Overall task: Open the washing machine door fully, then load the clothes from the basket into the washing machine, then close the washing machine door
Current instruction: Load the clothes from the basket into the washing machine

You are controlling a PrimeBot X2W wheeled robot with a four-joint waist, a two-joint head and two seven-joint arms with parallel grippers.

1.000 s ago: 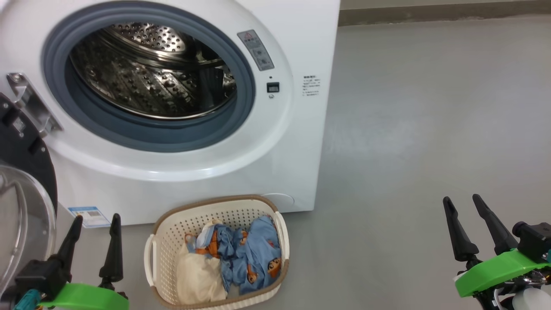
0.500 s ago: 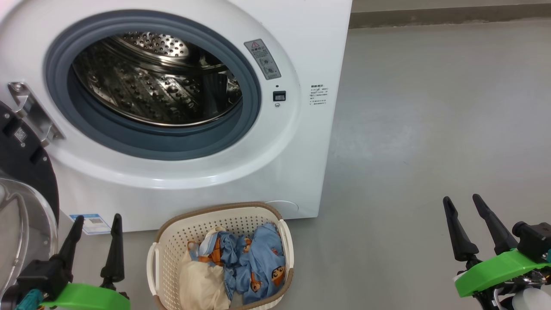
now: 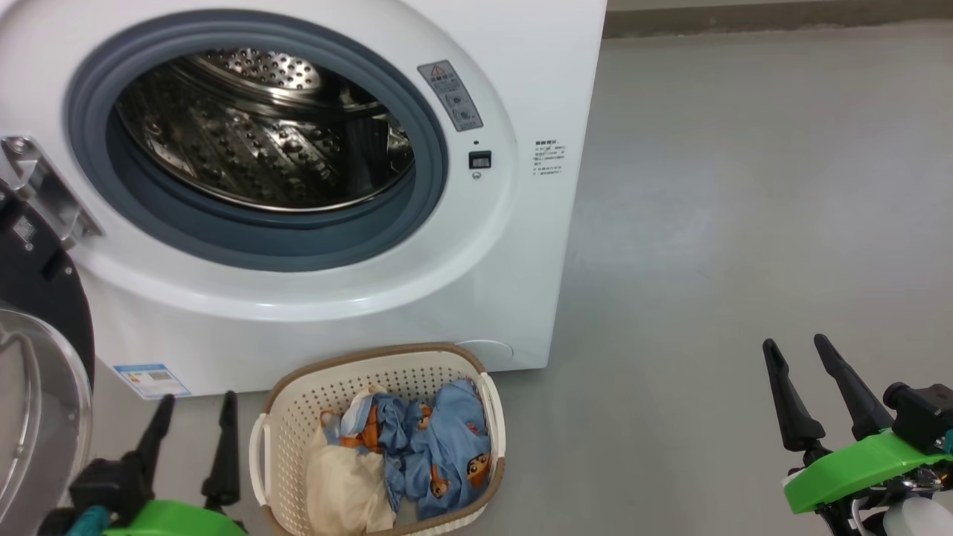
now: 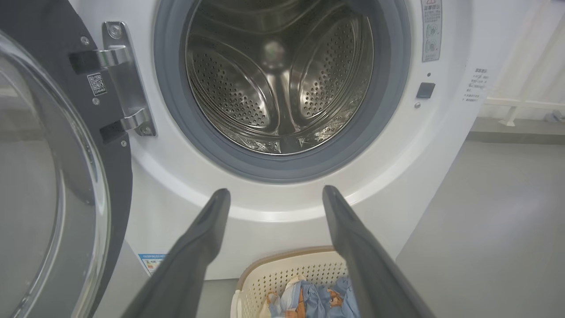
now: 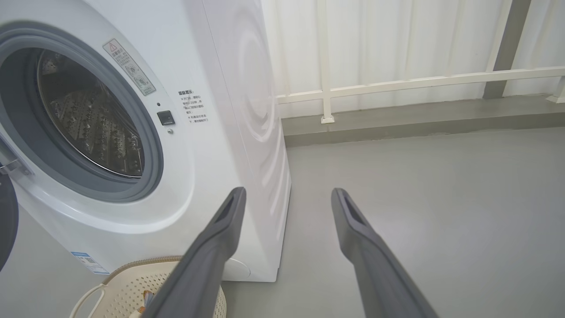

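The clothes [image 3: 428,447] lie crumpled in the basket [image 3: 372,356] on the floor, just in front of the washing machine [image 3: 514,283]. They look soft, light and likely to trail, so pinch a raised blue fold near the heap's top. The left gripper [image 3: 198,397] and right gripper [image 3: 794,342] hold their fingers wide apart, empty.

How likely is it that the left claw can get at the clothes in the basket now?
Probably yes: the left claw stands open just left of the basket, the clothes lie uncovered in it, and nothing sits between them.
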